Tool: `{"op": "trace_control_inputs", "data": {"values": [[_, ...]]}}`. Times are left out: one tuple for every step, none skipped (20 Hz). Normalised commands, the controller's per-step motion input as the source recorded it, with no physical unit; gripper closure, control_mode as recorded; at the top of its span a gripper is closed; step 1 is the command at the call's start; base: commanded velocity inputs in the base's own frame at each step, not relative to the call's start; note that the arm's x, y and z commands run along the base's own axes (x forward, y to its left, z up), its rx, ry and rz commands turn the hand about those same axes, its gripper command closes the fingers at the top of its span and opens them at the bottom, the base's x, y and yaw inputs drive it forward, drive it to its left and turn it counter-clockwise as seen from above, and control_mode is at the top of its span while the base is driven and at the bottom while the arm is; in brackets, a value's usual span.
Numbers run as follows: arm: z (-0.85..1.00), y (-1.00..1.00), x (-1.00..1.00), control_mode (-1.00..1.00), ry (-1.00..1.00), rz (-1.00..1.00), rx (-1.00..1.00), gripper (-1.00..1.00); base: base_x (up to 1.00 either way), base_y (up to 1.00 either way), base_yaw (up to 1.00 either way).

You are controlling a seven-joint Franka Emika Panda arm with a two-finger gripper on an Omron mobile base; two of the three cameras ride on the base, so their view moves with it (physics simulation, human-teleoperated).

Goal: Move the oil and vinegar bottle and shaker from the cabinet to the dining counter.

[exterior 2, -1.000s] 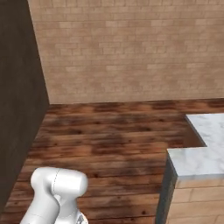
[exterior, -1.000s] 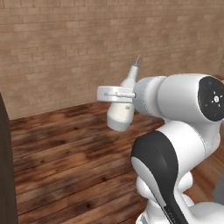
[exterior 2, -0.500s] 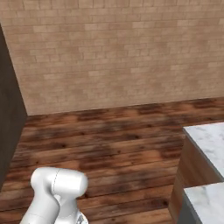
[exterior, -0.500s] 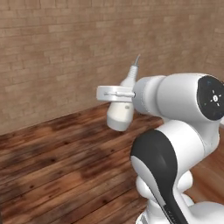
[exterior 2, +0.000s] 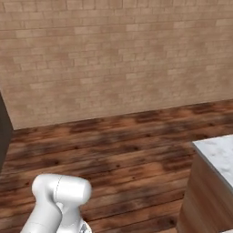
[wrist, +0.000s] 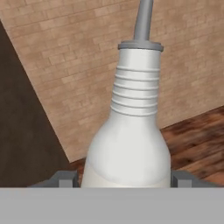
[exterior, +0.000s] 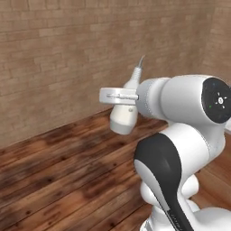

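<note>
Between claw (exterior: 121,95) fingers, oil and vinegar bottle (wrist: 129,144) (base hidden)

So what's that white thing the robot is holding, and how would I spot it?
Find the big white robot arm in front of the tan brick wall. At its hand, the jaws grip the oil and vinegar bottle above the wooden floor. It is pale, pear-shaped, with a ridged neck and a thin grey spout, unlike the arm's smooth rounded shells.
</note>
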Motion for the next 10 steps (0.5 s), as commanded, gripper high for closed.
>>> {"op": "trace_control_inputs", "data": {"values": [[0.00, 0.00, 0.00, 1.00, 0.00, 0.00, 0.00, 1.00, 0.64, 0.07, -0.25], [0.00, 0.00, 0.00, 1.00, 0.00, 0.00, 0.00, 1.00, 0.68, 0.06, -0.31], [0.00, 0.00, 0.00, 1.00, 0.00, 0.00, 0.00, 1.00, 0.66, 0.06, -0.34], [0.00, 0.00, 0.00, 1.00, 0.00, 0.00, 0.00, 1.00, 0.60, 0.05, -0.39], [0.00, 0.00, 0.00, 1.00, 0.00, 0.00, 0.00, 1.00, 0.58, 0.04, -0.41], [0.00, 0.00, 0.00, 1.00, 0.00, 0.00, 0.00, 1.00, 0.57, 0.04, -0.43], [0.00, 0.00, 0.00, 1.00, 0.00, 0.00, 0.00, 1.00, 0.57, 0.03, -0.43], [0.00, 0.00, 0.00, 1.00, 0.00, 0.00, 0.00, 1.00, 0.56, 0.03, -0.44], [0.00, 0.00, 0.00, 1.00, 0.00, 0.00, 0.00, 1.00, 0.55, 0.03, -0.44], [0.00, 0.00, 0.00, 1.00, 0.00, 0.00, 0.00, 1.00, 0.53, 0.02, -0.47]]}}
